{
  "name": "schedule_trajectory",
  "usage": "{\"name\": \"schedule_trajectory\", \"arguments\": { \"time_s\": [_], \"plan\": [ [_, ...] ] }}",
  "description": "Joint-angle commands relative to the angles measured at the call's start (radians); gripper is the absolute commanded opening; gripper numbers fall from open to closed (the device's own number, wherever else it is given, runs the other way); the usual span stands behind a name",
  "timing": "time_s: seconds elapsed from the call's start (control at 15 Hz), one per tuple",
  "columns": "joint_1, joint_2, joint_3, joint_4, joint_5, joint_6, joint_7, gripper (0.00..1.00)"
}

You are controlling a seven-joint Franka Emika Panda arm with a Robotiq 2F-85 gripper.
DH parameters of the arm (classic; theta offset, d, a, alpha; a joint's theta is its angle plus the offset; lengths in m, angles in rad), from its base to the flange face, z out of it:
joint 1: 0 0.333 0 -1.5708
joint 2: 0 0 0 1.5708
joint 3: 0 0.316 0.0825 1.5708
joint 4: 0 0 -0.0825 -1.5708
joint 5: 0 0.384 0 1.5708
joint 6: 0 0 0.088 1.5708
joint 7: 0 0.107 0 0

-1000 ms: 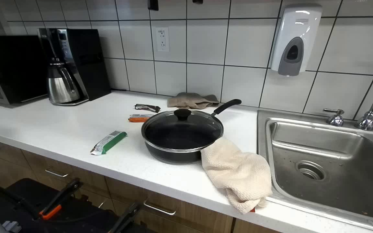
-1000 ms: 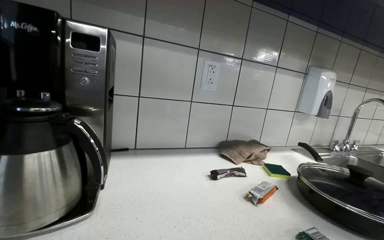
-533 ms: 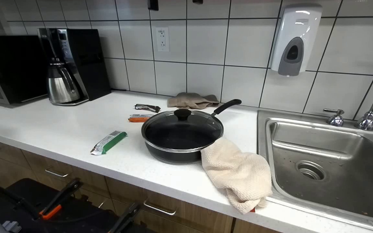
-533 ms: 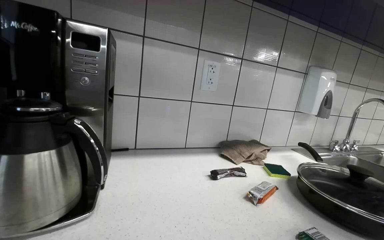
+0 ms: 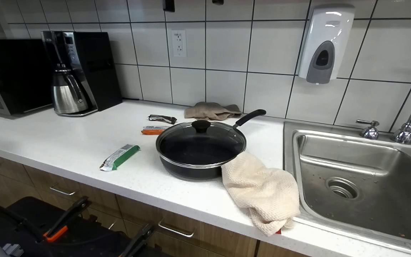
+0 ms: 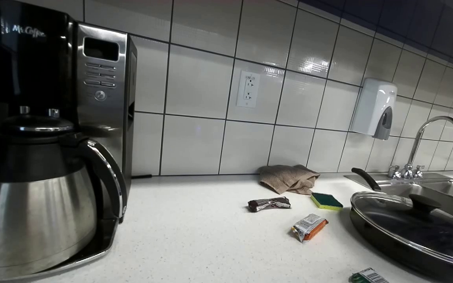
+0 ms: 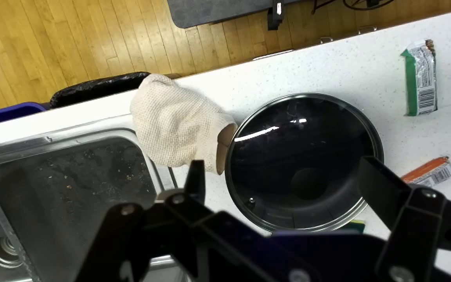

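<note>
Above the lidded pan [image 5: 191, 173]: pincer [image 7: 282, 166] hangs wide, nothing held. Pan upright on the surface [image 5: 66, 142], between sink [image 5: 384, 200] and green bar [image 5: 120, 157]; beige cloth [image 5: 260, 192] close at its rim, contact unclear. Sound handling likely wants the knob [image 5: 201, 126] centred in the gap first, then a slow, straight descent, cloth unsnagged.
</note>
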Motion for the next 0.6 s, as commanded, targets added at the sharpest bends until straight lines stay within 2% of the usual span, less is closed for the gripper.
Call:
{"name": "schedule_trajectory", "arguments": {
  "time_s": [0.0,0.27,0.53],
  "plan": [
    [-0.008,0.014,0.013,-0.030,-0.028,0.074,0.044,1.00],
    [-0.012,0.056,0.027,-0.127,-0.052,0.257,0.106,1.00],
    [-0.006,0.106,0.040,-0.210,-0.047,0.412,0.109,1.00]
  ]
}}
